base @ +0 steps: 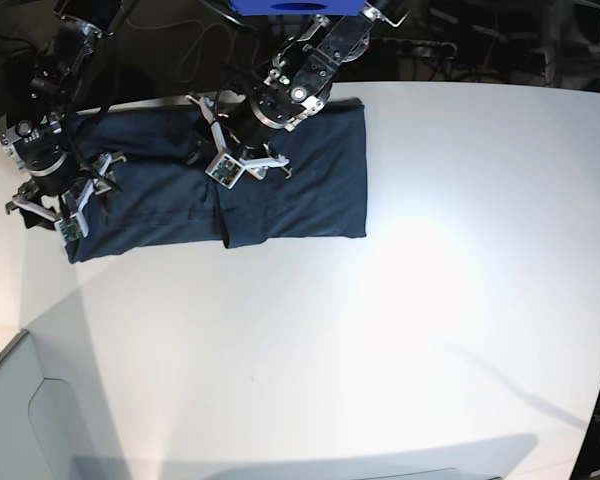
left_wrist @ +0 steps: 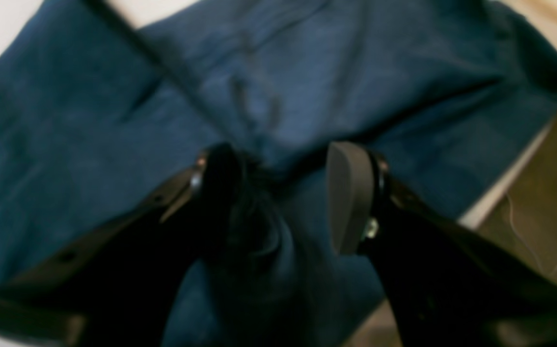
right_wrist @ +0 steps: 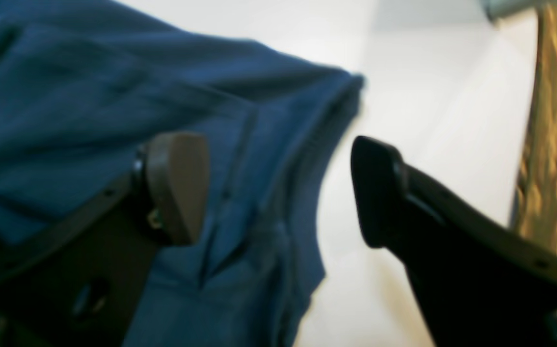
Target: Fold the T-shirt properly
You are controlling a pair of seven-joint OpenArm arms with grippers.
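Note:
The dark navy T-shirt point(base: 310, 180) lies as a long folded band across the far left of the white table point(base: 380, 330). My left gripper point(left_wrist: 283, 188) hangs over the band's middle. It is open, and a raised bunch of cloth point(left_wrist: 259, 231) sits between its fingers, close to the left one. My right gripper point(right_wrist: 278, 193) is at the band's left end, wide open. The shirt's edge point(right_wrist: 307, 159) lies loosely in the gap, with one fingertip point(right_wrist: 177, 188) over cloth and the other point(right_wrist: 379, 193) over bare table. In the base view both arms crowd over the shirt.
A blue object point(base: 290, 5) and dark cables sit behind the table's far edge. A grey panel point(base: 20, 420) stands off the front left corner. The table's edge and brown floor point(right_wrist: 553, 144) are close beside my right gripper.

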